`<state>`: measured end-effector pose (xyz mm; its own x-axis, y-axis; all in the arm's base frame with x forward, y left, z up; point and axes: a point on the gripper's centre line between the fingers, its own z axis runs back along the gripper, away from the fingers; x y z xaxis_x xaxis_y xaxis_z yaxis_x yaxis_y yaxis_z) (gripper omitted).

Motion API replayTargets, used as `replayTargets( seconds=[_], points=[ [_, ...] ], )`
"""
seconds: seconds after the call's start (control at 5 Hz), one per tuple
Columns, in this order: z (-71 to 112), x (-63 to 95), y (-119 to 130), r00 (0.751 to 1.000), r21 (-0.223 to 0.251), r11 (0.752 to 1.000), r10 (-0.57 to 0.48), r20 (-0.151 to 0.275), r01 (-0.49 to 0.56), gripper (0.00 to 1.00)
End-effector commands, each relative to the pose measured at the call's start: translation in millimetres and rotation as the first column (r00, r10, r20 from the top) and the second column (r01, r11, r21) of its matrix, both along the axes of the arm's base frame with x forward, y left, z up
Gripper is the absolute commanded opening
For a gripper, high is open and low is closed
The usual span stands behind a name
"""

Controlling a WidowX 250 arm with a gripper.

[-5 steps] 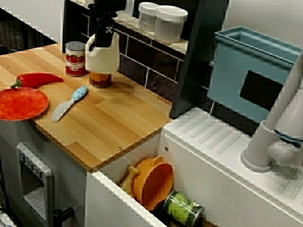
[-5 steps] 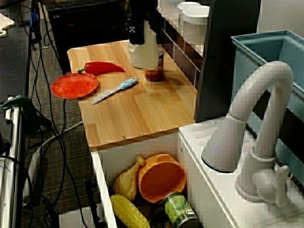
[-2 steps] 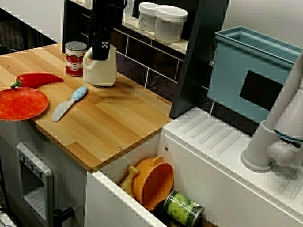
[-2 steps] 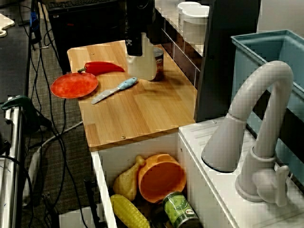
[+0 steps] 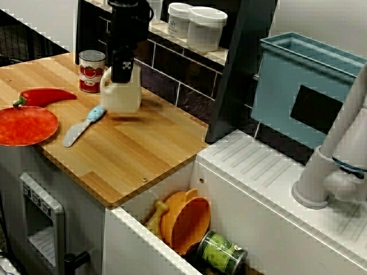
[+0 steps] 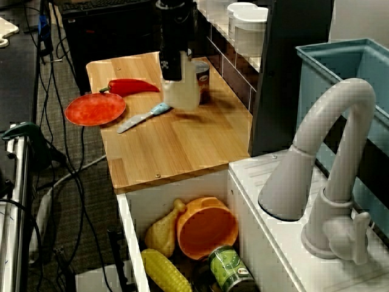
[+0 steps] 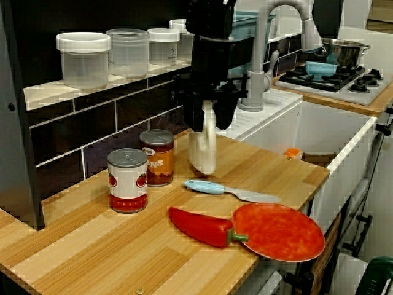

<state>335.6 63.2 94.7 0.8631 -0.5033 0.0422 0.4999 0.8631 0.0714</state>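
We look across a pale wooden counter (image 5: 132,154) set against a wall of dark glossy tiles (image 5: 169,66), with a narrow light shelf (image 7: 49,95) running above them. Beside the counter stands a white sink unit (image 5: 258,183) with a curved white faucet (image 6: 343,92) and a blue tub (image 5: 275,86) behind it. From the side we make out a gas stove (image 7: 334,80) further along. Dark carpet (image 6: 85,201) covers the floor under even indoor light.

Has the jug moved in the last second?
Yes. The jug, in the hand, has come down and toward the knife, judged against the tomato can.
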Motion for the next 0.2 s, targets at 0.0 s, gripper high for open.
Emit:
replayTargets(
  seconds=[0.0],
  points=[
    [4.2,1.7,-12.2,0.999,0.017,1.000,-0.026,0.046,0.025,0.00]
  ],
)
